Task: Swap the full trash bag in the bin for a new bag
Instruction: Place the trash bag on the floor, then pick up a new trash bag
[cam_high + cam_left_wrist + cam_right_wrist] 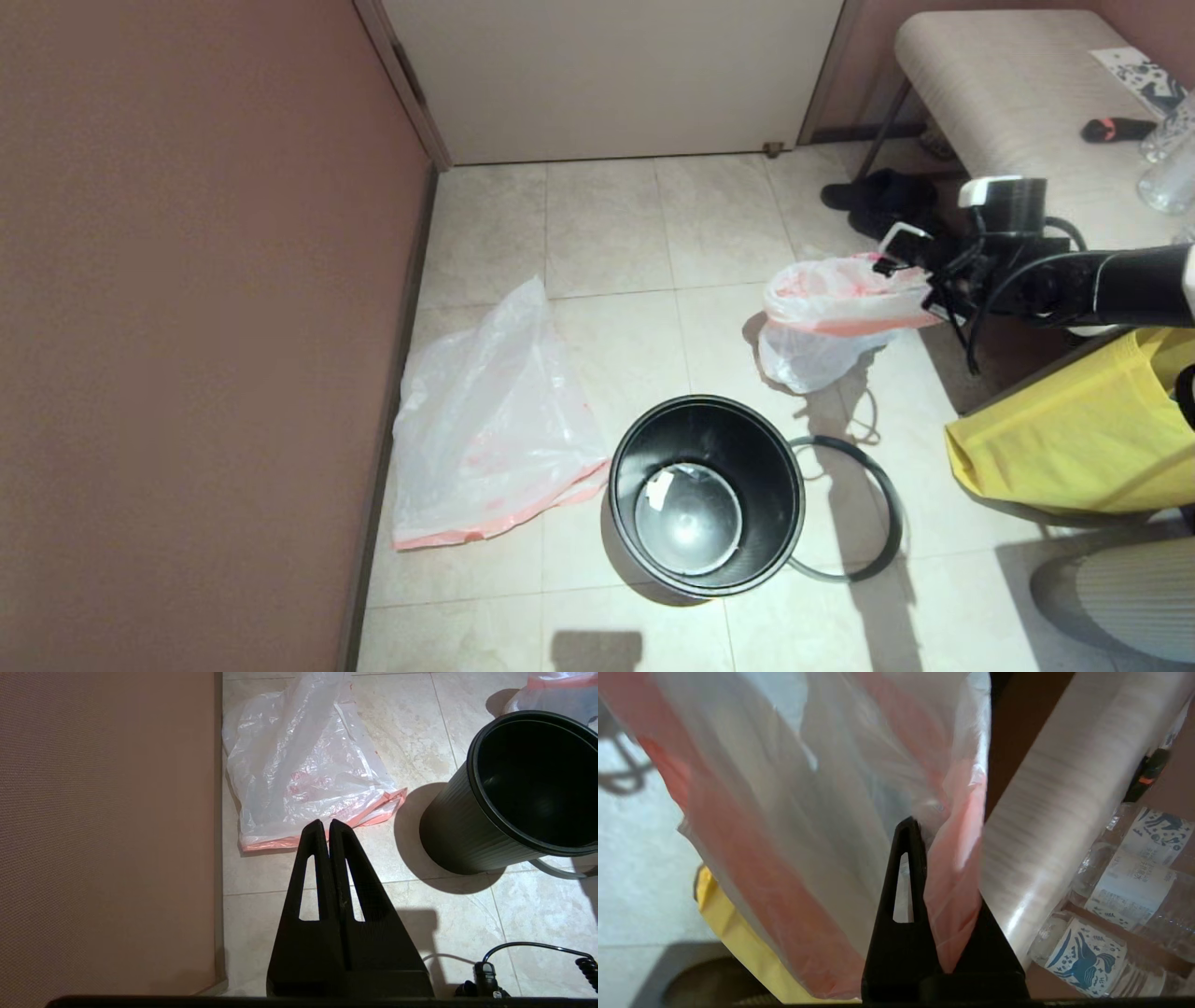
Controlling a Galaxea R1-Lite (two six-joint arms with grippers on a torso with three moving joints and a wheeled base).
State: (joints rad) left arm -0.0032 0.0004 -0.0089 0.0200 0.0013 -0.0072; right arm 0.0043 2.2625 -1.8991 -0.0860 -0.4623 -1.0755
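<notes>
Now up off the floor with the full trash bag (831,322), pinched at its pink rim band by the right end effector (887,266), clamped tight on the plastic, belly of the bag hanging clear beyond the bin (707,495). Bin standing bare inside, only a scrap or two on the bottom, grey ring rim (864,523) lying on the tiles against its right side. New bag (490,429) spread limp and flat by the left wall, its rim corner reaching almost to the bin. Left end effector (326,826) parked above the floor near that flat bag's rim, fingers pressed together, holding nothing.

Step in hand, by the look of it: carrying the load away to the right, likely toward the big yellow bag (1074,439). Best done slow and level, grip kept firm on the band since thin plastic can slip or tear under swinging weight. Worth lifting high enough to clear the yellow bag's edge before letting go, and keeping clear of the ring rim and the bin.
</notes>
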